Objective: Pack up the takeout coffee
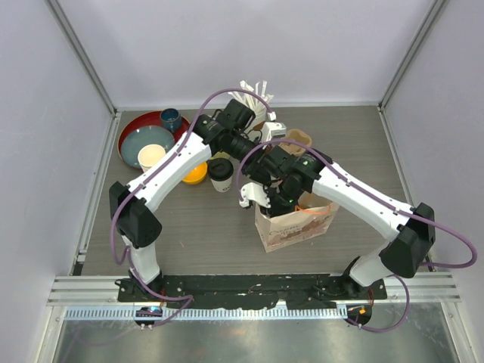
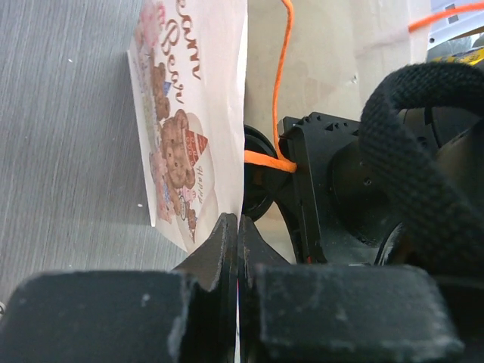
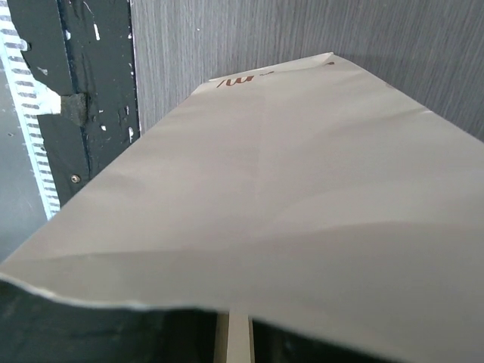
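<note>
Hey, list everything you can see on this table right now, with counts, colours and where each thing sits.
Takeout coffee cup: 1, white with black lid, left of the bag.
Paper bag: 1, brown, bear print, orange handles, upright mid-table.
Tray: 1, red, far left.
Bowl: 1, grey-blue, on the tray.
Dark blue mug: 1, on the tray.
Cream mug: 1, on the tray.
Yellow mug: 1, beside the tray.
White paper items: several, far edge, kind unclear.
Tan cardboard piece: 1, behind the arms, mostly hidden.
Left gripper: 1, black, pinching the bag's rim.
Right gripper: 1, pale fingers, closed on the bag's paper.
</note>
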Controlling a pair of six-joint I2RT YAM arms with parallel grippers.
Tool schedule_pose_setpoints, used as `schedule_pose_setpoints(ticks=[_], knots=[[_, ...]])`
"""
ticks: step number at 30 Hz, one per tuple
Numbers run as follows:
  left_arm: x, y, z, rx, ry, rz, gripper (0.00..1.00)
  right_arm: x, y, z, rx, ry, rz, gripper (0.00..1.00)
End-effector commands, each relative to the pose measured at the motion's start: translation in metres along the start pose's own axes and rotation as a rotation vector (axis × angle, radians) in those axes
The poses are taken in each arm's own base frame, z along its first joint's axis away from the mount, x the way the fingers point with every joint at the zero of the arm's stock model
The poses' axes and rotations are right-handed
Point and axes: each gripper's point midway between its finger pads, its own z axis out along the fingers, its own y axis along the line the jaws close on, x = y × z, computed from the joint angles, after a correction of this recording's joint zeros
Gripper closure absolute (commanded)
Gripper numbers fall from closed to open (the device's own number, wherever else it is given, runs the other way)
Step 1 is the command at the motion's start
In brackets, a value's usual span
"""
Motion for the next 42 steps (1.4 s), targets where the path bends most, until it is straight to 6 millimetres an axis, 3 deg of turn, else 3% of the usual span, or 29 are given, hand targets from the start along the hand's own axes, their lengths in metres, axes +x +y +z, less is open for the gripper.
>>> schedule_pose_setpoints(ticks=[1,4,5,8,10,18,23,29,42], knots=[[-0.019,-0.031,-0.010,0.066,-0.049,0.114,1.00,0.008,-0.001,0.011,-0.023,0.020,0.009,0.98],[-0.018,-0.031,-0.011,0.058,-0.050,0.120,1.00,0.007,-0.003,0.008,-0.005,0.011,0.012,0.91],[-0.018,-0.031,-0.012,0.055,-0.050,0.125,1.00,0.006,-0.003,0.007,0.000,0.009,0.019,0.82],[-0.018,-0.030,-0.013,0.044,-0.051,0.133,1.00,0.001,-0.006,-0.001,0.043,-0.022,0.023,0.68],[-0.016,-0.029,-0.012,0.042,-0.045,0.135,1.00,-0.007,-0.010,-0.008,0.083,-0.063,0.016,0.65],[-0.014,-0.022,-0.012,0.015,-0.031,0.144,1.00,-0.044,-0.015,-0.068,0.311,-0.313,-0.047,0.49],[-0.012,-0.020,-0.011,0.005,-0.024,0.147,1.00,-0.053,-0.009,-0.094,0.372,-0.394,-0.040,0.39],[-0.012,-0.016,-0.012,-0.014,-0.019,0.154,1.00,-0.055,-0.010,-0.133,0.497,-0.460,0.022,0.38],[-0.014,-0.012,-0.012,-0.040,-0.021,0.150,0.95,-0.089,-0.008,-0.237,0.719,-0.788,0.188,0.36]])
